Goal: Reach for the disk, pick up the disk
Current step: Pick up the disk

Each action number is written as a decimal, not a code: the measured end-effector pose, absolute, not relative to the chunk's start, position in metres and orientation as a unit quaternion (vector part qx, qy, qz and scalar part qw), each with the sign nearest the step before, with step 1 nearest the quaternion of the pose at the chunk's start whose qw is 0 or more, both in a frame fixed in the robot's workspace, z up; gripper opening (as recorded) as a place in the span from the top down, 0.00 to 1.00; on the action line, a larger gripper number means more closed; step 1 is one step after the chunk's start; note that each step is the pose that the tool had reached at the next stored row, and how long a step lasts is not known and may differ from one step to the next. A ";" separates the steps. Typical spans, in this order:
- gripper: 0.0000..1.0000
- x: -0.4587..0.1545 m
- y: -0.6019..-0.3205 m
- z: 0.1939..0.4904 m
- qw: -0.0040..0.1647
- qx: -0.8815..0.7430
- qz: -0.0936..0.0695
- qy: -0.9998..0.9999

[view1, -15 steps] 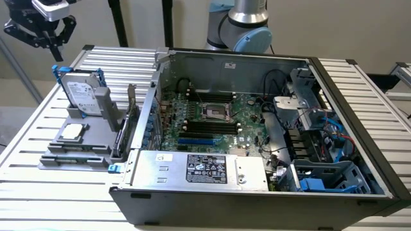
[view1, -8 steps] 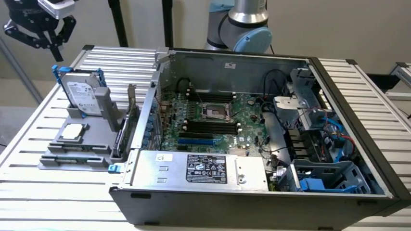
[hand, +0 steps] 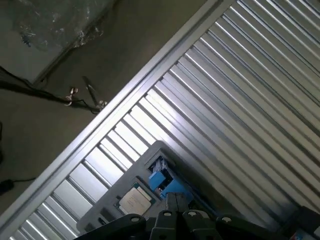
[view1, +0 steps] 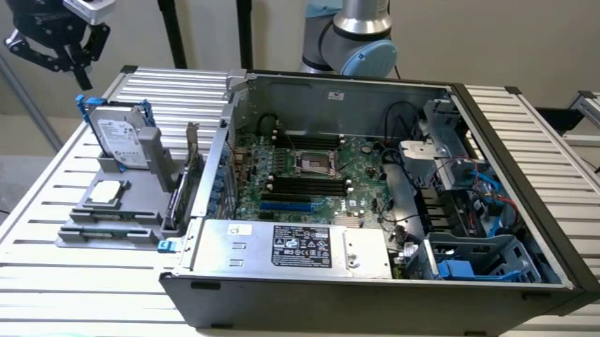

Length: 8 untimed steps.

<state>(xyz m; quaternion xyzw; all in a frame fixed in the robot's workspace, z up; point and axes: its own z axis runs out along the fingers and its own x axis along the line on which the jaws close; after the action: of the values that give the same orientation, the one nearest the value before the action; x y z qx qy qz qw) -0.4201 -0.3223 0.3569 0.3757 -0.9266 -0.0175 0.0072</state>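
- Exterior view: the slatted table [view1: 525, 140] carries the open computer case [view1: 375, 312], which takes up the middle and the exterior view's right. None of its parts is being worked on.
- Beside the case, toward the exterior view's left, sits the grey fixture [view1: 112, 214]. Everything the task concerns is here.
- The disk [view1: 126, 137] stands on edge in the fixture's rear slot. Its blue carrier frames it and its label faces outward. It is seated and untouched, so I judge that the pick-up is not yet done.
- The gripper [view1: 80, 69] hangs in the air above the disk and a little to the exterior view's left, with clear space between them. The reach looks to be at an early stage, with the approach, the grasp and the lift all left to do.
- Its fingers are drawn fully together and hold nothing. Nothing touches them.
- Wrist view: the closed gripper [hand: 175, 216] sits at the frame's edge, with the disk's blue carrier [hand: 161, 179] seen just past it and the table slats beyond.
- Smallest is the square chip [hand: 134, 201], which lies flat in its own recess of the fixture beside the disk.
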 end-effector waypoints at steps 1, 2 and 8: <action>0.89 -0.420 -0.322 0.357 0.007 0.384 -0.017 -0.923; 0.89 -0.420 -0.322 0.357 0.007 0.392 -0.017 -0.920; 0.89 -0.420 -0.322 0.357 0.008 0.442 -0.017 -0.897</action>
<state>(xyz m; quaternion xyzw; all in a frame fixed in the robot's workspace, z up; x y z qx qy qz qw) -0.4201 -0.3223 0.3569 0.4418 -0.8969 -0.0169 0.0083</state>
